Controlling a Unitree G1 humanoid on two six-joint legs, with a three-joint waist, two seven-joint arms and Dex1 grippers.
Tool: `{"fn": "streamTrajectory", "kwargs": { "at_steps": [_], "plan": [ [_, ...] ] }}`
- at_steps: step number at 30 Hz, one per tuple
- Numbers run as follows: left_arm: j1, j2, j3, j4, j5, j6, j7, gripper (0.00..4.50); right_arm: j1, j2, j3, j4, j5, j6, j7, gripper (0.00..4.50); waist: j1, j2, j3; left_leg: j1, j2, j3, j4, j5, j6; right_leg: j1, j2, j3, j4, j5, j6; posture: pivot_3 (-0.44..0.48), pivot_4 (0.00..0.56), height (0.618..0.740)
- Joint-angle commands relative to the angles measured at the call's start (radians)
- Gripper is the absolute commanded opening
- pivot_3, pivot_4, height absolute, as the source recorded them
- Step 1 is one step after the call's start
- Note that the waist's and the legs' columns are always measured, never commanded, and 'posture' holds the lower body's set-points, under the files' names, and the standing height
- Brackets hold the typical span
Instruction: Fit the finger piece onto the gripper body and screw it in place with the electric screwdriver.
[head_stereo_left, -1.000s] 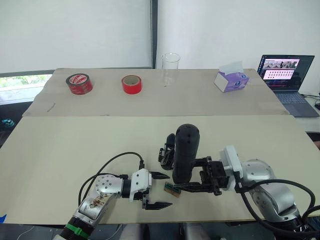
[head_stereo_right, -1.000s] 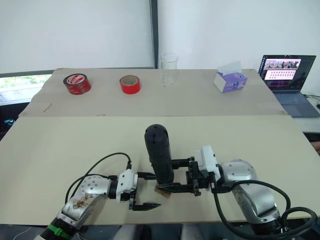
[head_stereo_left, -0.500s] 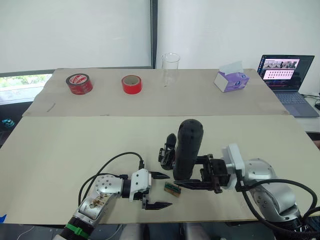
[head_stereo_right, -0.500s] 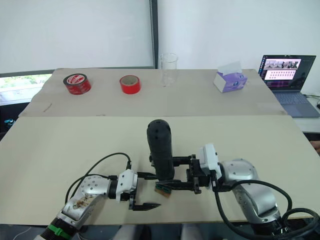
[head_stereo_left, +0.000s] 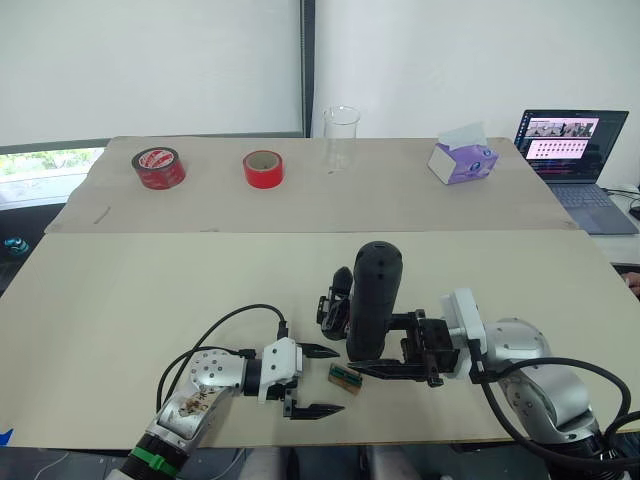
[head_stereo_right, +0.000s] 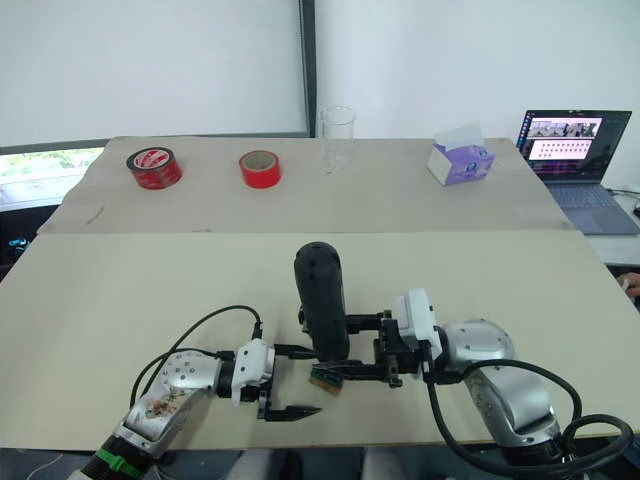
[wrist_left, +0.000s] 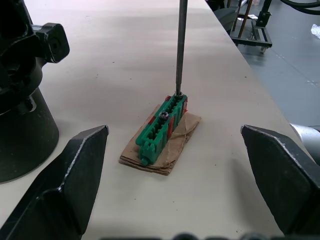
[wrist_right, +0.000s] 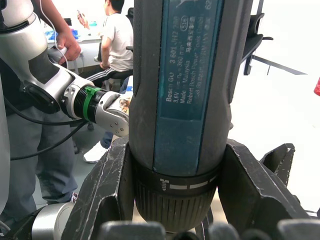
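The electric screwdriver (head_stereo_left: 372, 300) stands upright near the table's front, with my right gripper (head_stereo_left: 372, 345) shut on its lower end (wrist_right: 180, 125). Its thin metal bit (wrist_left: 181, 45) comes down onto one end of a small green-and-brown block (wrist_left: 162, 131) that carries a screw. The gripper body (head_stereo_left: 335, 300) stands just behind the screwdriver, its one pointed finger up. To the left of the block my left gripper (head_stereo_left: 322, 380) is open, with its fingers (wrist_left: 75, 185) on either side of the block and apart from it. The finger piece is hidden.
Two red tape rolls (head_stereo_left: 159, 167) (head_stereo_left: 264, 168), a clear cup (head_stereo_left: 341, 135) and a purple tissue box (head_stereo_left: 462, 158) line the far side of the table. A laptop (head_stereo_left: 570, 150) sits at the far right. People (wrist_right: 117, 35) are beyond my left arm (wrist_right: 75, 90).
The screwdriver has stayed upright in my right gripper. My left gripper and the green block have stayed where they were.
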Motion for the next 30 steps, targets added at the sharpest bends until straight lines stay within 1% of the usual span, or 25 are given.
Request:
{"fn": "streamTrajectory", "kwargs": {
  "at_steps": [1, 30],
  "plan": [
    [0.025, 0.018, -0.001, 0.069, 0.025, 0.019, 0.006, 4.50, 0.001, 0.005, -0.016, -0.030, 0.018, -0.040, 0.008, 1.92, 0.000, 0.000, 0.000, 0.000, 0.000, 0.000, 0.000, 0.000, 0.000, 0.000, 0.000, 0.000, 0.000, 0.000, 0.000, 0.000, 0.150, 0.740],
    [0.029, 0.021, 0.010, 0.033, 0.003, 0.048, 0.016, 4.50, -0.002, 0.021, 0.001, -0.016, -0.004, -0.070, 0.006, 1.92, -0.001, 0.000, 0.000, 0.000, 0.000, 0.000, 0.000, 0.000, 0.000, 0.000, 0.000, 0.000, 0.000, 0.000, 0.000, 0.000, 0.150, 0.740]
  ]
}}
